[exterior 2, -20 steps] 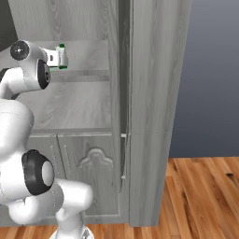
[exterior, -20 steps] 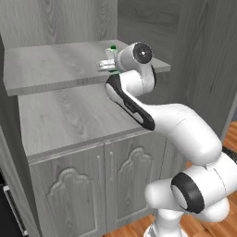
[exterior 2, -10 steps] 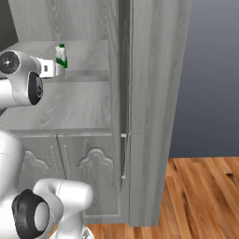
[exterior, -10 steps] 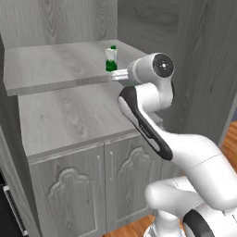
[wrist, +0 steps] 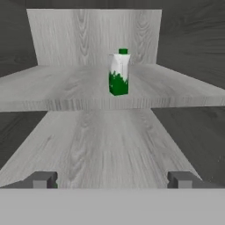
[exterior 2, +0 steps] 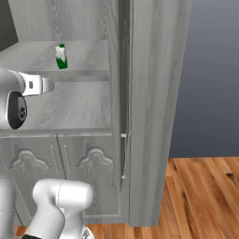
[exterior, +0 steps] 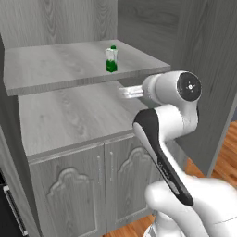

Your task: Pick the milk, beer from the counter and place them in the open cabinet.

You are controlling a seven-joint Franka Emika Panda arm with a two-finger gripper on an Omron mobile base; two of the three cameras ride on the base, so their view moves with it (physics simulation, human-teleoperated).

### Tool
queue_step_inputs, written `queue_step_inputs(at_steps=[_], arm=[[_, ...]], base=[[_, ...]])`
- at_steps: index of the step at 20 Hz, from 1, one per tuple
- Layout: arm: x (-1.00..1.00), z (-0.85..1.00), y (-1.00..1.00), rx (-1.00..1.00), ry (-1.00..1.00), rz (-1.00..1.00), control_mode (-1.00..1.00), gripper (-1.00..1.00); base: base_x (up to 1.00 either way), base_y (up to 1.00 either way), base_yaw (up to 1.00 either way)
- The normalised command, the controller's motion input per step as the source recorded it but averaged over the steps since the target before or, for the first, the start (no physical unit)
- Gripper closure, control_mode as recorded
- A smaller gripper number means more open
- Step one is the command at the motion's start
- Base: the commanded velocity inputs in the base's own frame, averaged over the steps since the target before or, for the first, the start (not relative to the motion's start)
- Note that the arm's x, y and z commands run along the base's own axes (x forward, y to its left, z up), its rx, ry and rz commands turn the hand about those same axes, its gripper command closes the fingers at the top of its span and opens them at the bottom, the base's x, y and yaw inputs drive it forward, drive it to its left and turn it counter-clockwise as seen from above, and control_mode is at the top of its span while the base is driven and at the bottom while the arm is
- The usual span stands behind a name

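The milk (exterior: pixel 111 60) (exterior 2: pixel 61 57) (wrist: pixel 119 72), a small white carton with a green base and cap, stands upright on the upper shelf (exterior: pixel 55 69) of the open cabinet (exterior 2: pixel 149 93), near the shelf's front edge. My gripper (exterior: pixel 124 92) (exterior 2: pixel 49 85) (wrist: pixel 112 179) hangs open and empty in front of the shelf edge, a little below it, and points at the carton from a short way back. In the hand view both fingertips (wrist: pixel 41 179) stand wide apart with nothing between them. The beer and the counter are out of view.
Under the gripper runs a deeper lower shelf (exterior: pixel 69 120) (wrist: pixel 101 149), with arched-panel doors (exterior: pixel 69 194) (exterior 2: pixel 88 172) beneath. The cabinet's tall side wall (exterior: pixel 203 55) rises close on the right. Wooden floor (exterior 2: pixel 200 196) lies to the right of the cabinet.
My gripper has drawn back and down from the milk, which stays standing on the upper shelf. The jaws have stayed wide apart.
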Motion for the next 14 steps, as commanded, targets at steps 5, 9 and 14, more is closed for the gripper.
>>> queue_step_inputs(at_steps=[5,9,14], arm=[[-0.9,0.0,-0.08,0.0,0.06,0.0,-1.0,-1.0],[-0.76,0.0,-0.09,0.0,0.13,0.0,-1.0,-1.0],[-0.68,0.0,-0.03,0.02,0.22,0.0,-1.0,-1.0]], base=[[0.0,0.0,0.0],[0.0,0.0,0.0],[0.0,0.0,0.0]])
